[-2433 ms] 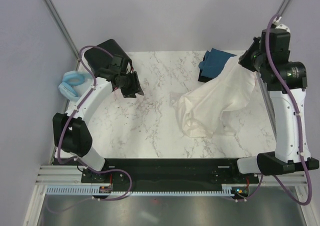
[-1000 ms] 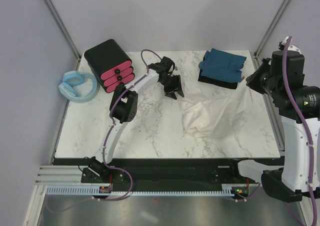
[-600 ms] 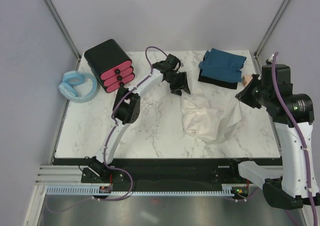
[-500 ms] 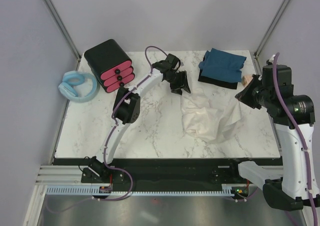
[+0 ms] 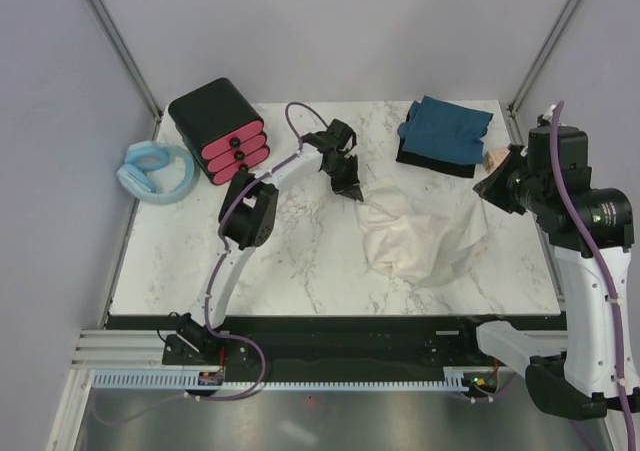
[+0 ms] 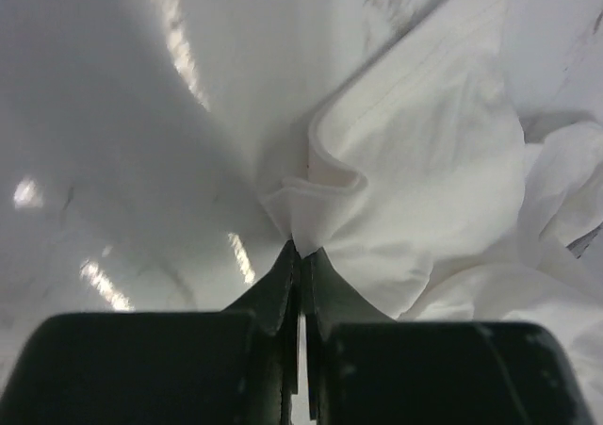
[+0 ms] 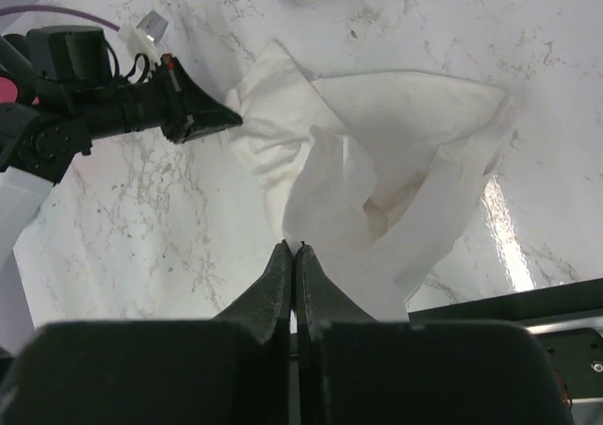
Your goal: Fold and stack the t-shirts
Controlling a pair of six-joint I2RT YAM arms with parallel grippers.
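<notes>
The cream-white t-shirt lies crumpled on the marble table, right of centre. My left gripper is shut on its left hemmed corner; the left wrist view has that cream-white t-shirt pinched at the tips of the left gripper. My right gripper is raised at the right and shut on another edge, so the cloth hangs from it; in the right wrist view the cream-white t-shirt droops from the right gripper. The dark teal t-shirt sits folded at the back right, resting on a black slab.
A black box with pink drawers stands at the back left. A pale blue padded ring lies at the table's left edge. The left arm stretches across the table's middle. A small tan object sits by the right edge.
The left gripper has closed on the white shirt's left corner after moving across and down to it from the left. The right gripper kept its grip, moved toward the front and lowered the cloth.
</notes>
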